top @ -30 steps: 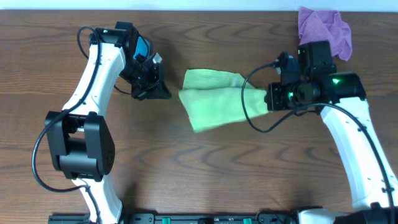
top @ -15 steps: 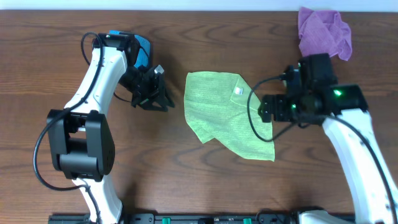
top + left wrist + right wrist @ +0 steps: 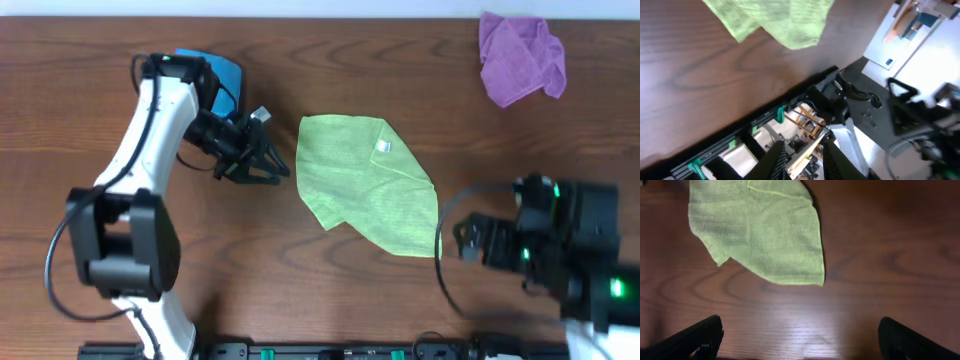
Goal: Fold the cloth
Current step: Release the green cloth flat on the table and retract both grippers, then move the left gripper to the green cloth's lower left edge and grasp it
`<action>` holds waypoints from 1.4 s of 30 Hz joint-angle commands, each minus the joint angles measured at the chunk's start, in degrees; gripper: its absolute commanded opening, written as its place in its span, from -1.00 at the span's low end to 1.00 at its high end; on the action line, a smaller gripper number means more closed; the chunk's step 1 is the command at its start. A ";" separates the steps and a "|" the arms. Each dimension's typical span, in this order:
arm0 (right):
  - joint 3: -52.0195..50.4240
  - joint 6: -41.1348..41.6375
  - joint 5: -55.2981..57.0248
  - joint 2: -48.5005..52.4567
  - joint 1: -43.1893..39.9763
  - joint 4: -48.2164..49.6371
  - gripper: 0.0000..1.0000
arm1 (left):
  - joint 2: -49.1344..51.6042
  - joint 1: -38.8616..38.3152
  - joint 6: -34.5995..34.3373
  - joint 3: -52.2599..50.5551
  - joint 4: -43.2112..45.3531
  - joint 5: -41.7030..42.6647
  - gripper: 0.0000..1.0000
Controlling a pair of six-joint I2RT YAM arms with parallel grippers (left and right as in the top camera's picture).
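Observation:
The lime-green cloth (image 3: 362,185) lies loosely spread in the middle of the table, one corner pointing to the front right, its white tag (image 3: 383,147) facing up. My left gripper (image 3: 275,167) hovers just left of the cloth's left edge, apart from it. In the left wrist view its fingers (image 3: 781,159) stand slightly apart with nothing between them, and the cloth (image 3: 775,20) shows at the top. My right gripper (image 3: 457,240) is off the cloth's front-right corner. In the right wrist view it (image 3: 802,345) is wide open and empty, with the cloth (image 3: 760,235) ahead of it.
A crumpled purple cloth (image 3: 520,55) lies at the back right corner. A blue folded cloth (image 3: 218,70) sits behind my left arm. A black rail (image 3: 330,350) runs along the table's front edge.
My right gripper let go of the cloth's right side and drew back to the front right. The cloth dropped and spread out. The left gripper opened a little and moved up and toward the front.

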 commanded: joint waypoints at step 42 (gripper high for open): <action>-12.83 7.21 -10.29 -6.34 -1.25 11.02 0.98 | -41.00 -4.15 -74.07 -78.34 104.32 -18.75 0.96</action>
